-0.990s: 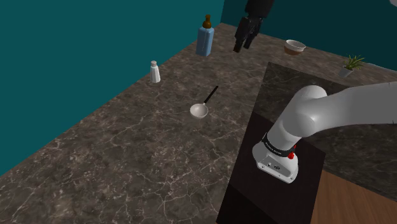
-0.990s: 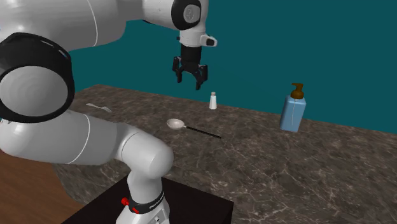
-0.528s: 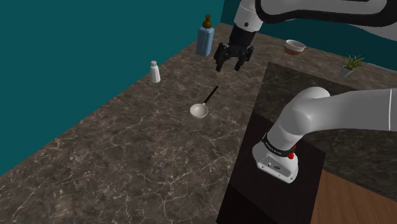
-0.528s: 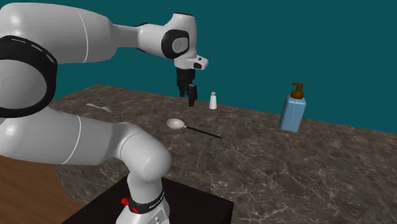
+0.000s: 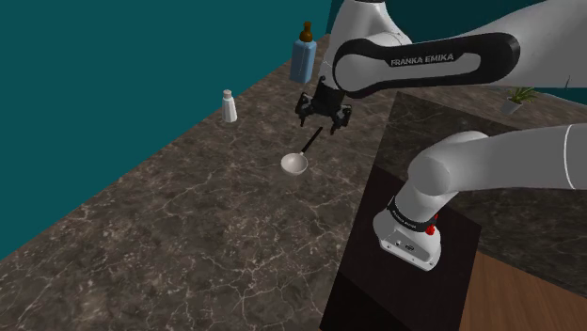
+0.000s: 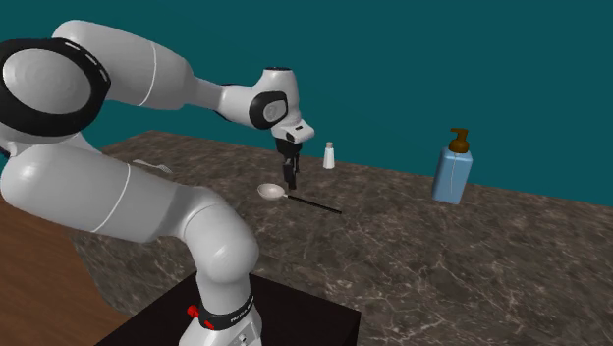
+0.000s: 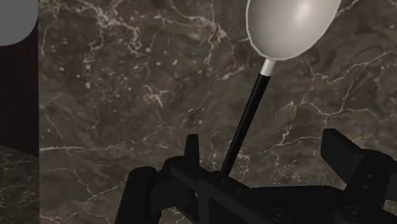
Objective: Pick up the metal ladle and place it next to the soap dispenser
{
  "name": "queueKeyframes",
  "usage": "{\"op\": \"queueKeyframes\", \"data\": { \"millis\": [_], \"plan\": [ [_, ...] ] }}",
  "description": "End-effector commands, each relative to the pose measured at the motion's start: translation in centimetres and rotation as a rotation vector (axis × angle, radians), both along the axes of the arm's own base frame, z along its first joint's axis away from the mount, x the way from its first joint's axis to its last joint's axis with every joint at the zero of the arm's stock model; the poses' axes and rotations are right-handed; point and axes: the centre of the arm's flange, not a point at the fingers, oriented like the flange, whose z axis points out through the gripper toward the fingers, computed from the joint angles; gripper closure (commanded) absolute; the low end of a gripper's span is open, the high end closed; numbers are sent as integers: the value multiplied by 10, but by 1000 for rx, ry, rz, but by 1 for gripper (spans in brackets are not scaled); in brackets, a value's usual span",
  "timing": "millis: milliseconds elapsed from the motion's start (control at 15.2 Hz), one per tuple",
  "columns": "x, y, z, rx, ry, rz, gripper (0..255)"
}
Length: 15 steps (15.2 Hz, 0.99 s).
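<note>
**Asker:** Two fingers, is that right? How do they stand?

**Me:** Two black fingers (image 7: pixel 347 156), yes. My gripper (image 7: pixel 267 149) has them spread wide, clasping nothing.

**Asker:** What lies between them?

**Me:** The thin black handle of the ladle (image 7: pixel 249 111) runs up through the gap, and neither finger touches it. Its pale rounded bowl lies beyond the fingertips, flat on the dark marbled counter (image 5: pixel 188 235).

**Asker:** And from outside?

**Me:** In the shoulder view my gripper points down and hangs just above the handle end of the ladle. Whether the fingertips reach the counter, I cannot tell.

**Asker:** Where is the soap dispenser?

**Me:** The soap dispenser (image 5: pixel 303 55) is a blue bottle with a brown pump. It stands upright by the teal wall (image 5: pixel 122 75), well apart from the ladle. A small white shaker (image 5: pixel 228 107) stands near that wall too, on the shoulder view's left of the ladle. Farther along the counter sit a small bowl (image 5: pixel 436 68) and a potted plant (image 5: pixel 520 94). My dark stand (image 5: pixel 404 291) fills that view's lower right.
</note>
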Motion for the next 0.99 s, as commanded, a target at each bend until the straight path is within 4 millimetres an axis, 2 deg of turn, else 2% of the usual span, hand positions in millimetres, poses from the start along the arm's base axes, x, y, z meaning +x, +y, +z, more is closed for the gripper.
{"op": "queueKeyframes", "data": {
  "millis": [0, 132, 660, 924],
  "plan": [
    [8, 5, -25, -9, -8, -158, 0],
    [18, 6, -50, -19, -12, -305, 0],
    [24, 3, -91, -20, -12, -314, 0],
    [24, 3, -91, -20, -12, -314, 0]
  ]
}}
